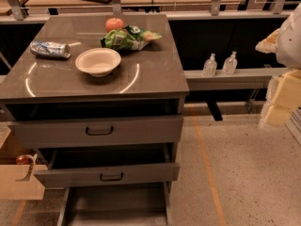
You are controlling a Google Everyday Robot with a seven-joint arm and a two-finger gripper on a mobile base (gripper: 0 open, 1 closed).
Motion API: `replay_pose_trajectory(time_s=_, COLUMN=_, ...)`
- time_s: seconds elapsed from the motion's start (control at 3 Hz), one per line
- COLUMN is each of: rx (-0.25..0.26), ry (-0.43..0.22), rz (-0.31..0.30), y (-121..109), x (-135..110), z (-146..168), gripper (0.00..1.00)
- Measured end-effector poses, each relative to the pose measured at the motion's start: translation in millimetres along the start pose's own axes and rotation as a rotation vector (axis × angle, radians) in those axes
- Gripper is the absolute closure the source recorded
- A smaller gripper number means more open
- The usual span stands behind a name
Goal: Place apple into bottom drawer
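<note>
The apple (114,24) is small, round and red-orange. It sits at the back of the grey countertop (155,74), touching the far edge of a green snack bag (129,37). The bottom drawer (117,205) is pulled out at floor level below the cabinet and shows a plain grey floor with thin side walls and nothing in it. My gripper (277,105) shows as blurred cream-coloured parts at the right edge of the view. It is far right of the cabinet, above counter height and well away from the apple.
A white bowl (98,61) and a crushed can (50,49) lie on the countertop. Two upper drawers with black loop handles (99,131) (111,176) stand partly open. Two clear pump bottles (210,65) stand on a low ledge. A cardboard box (19,180) sits at the left.
</note>
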State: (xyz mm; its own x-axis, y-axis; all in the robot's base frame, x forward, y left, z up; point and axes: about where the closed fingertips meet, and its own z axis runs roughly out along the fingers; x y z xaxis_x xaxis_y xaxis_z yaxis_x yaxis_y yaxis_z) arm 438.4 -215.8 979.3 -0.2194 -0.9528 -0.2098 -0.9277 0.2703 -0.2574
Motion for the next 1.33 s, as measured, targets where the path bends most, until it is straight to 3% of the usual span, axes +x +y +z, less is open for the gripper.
replay_pose_trajectory(time_s=0.67, rx=0.008, ry=-0.024, rz=0.002, y=-1, x=-4, z=-2, gripper=0.00)
replay_pose_trajectory(time_s=1.33, rx=0.014, ry=-0.312, rz=0.228, y=-68, x=-46, z=26, gripper=0.00)
